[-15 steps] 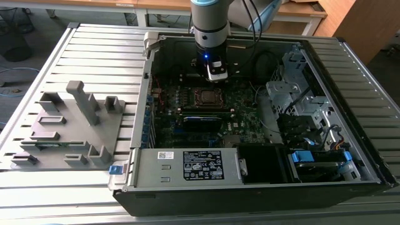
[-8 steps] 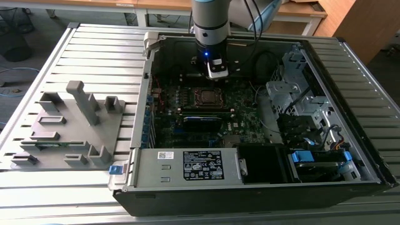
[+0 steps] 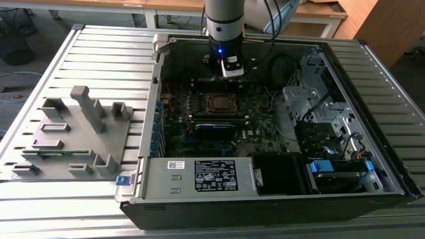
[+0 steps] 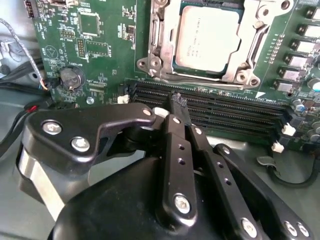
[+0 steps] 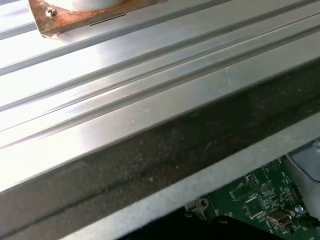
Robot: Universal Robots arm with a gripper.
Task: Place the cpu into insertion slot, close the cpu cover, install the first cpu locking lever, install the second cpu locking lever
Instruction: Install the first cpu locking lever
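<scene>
- A grey moulded fixture tray (image 3: 73,134) with upright posts is seen at the exterior view's left, resting on the ribbed metal table (image 3: 106,55) just beside the open computer case (image 3: 265,199).
- Inside the case, the dark green motherboard (image 3: 199,107) is laid flat, with the insertion slot (image 3: 220,102) near its middle and a blue-edged card (image 3: 214,130) set just in front of it.
- The arm (image 3: 224,20) is shown coming down over the far side of the case, and the gripper (image 3: 231,73) is held above the board, just behind the socket and apart from it.
- In the second wrist view, the gripper (image 4: 176,107) is pictured with its black fingers (image 4: 172,130) drawn together, the tips meeting and nothing clasped between them; they hang over the long black memory slots (image 4: 220,112).
- In that same view, the cpu (image 4: 207,37) is found already seated in the insertion slot (image 4: 155,65), its dull silver top bare; the silvery frame of the socket lies around it, and whether the cpu cover is down cannot be told.
- A round coin battery (image 4: 71,79) is seen on the board to one side of the socket.
- At the exterior view's right, metal drive bays (image 3: 319,94) and blue connectors (image 3: 322,166) are housed within the case.
- In the first wrist view, the ribbed table (image 5: 125,85) and a corner of the motherboard (image 5: 260,200) are caught.
</scene>
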